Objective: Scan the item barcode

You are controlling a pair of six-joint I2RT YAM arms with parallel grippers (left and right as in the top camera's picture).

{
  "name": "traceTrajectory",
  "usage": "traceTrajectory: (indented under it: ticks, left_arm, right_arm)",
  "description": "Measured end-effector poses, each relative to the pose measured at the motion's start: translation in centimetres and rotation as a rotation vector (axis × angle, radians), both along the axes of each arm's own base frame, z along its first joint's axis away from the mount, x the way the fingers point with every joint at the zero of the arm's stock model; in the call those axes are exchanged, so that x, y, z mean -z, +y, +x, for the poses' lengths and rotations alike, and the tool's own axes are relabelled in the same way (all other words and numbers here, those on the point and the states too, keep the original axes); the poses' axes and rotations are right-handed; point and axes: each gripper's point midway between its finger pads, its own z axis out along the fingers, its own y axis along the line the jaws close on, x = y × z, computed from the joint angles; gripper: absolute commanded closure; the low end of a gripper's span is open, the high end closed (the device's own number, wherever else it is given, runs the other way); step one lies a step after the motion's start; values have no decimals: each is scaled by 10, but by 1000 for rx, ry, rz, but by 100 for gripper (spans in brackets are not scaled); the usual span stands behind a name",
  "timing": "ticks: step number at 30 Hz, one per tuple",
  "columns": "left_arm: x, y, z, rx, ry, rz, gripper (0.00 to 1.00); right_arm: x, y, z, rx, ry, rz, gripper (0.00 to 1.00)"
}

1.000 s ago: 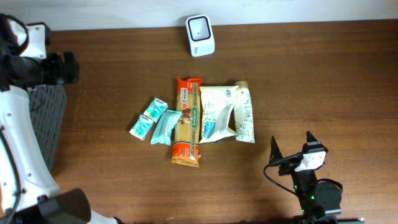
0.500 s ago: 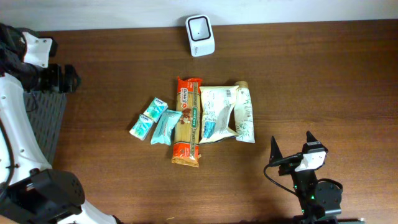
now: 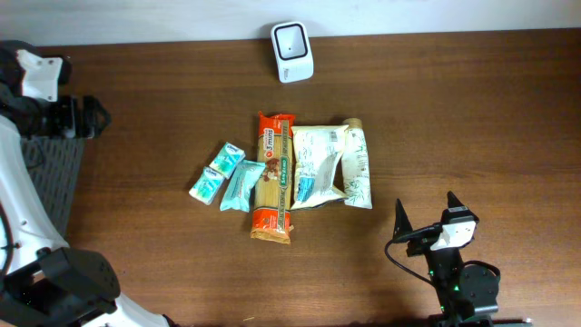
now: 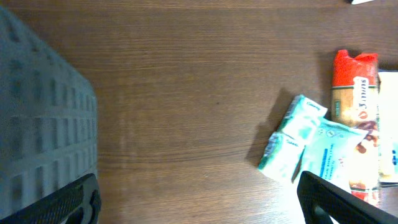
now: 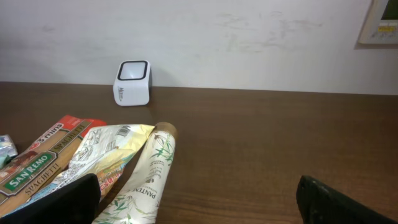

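From above, the left claw point(image 3: 91, 117) hangs at the table's point(image 3: 472, 118) left edge over a grey basket point(image 3: 54, 173), its opening hard to judge here. The goods lie well apart from it, ahead of its tips and off to one side. The right claw point(image 3: 427, 211) is spread wide and empty; just ahead of it and to its left lie a leaf-printed tube point(image 3: 359, 165), a white pouch point(image 3: 315, 166), a spaghetti pack point(image 3: 274, 177) and two teal packets point(image 3: 222, 177), side by side and touching. The scanner point(image 3: 292, 52) stands far beyond them by the wall. The left wrist camera shows both fingers point(image 4: 74, 202) parted wide with nothing between them, the basket beside one and the teal packets near the other. The right wrist camera shows fingers point(image 5: 345, 199) wide and empty, with the tube, pouch and spaghetti pack close ahead-left and the scanner upright beyond them.
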Motion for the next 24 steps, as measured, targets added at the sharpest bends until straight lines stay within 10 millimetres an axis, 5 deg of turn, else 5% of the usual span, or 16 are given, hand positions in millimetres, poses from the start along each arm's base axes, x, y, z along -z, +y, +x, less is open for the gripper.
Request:
traceTrajectory:
  ticks: [20, 24]
  left_arm:
    - [0, 3, 5, -133, 11, -28, 1]
    - [0, 3, 5, -133, 11, -28, 1]
  right_arm:
    - [0, 0, 0, 0, 0, 0, 1]
    - [-18, 6, 0, -34, -71, 6, 1]
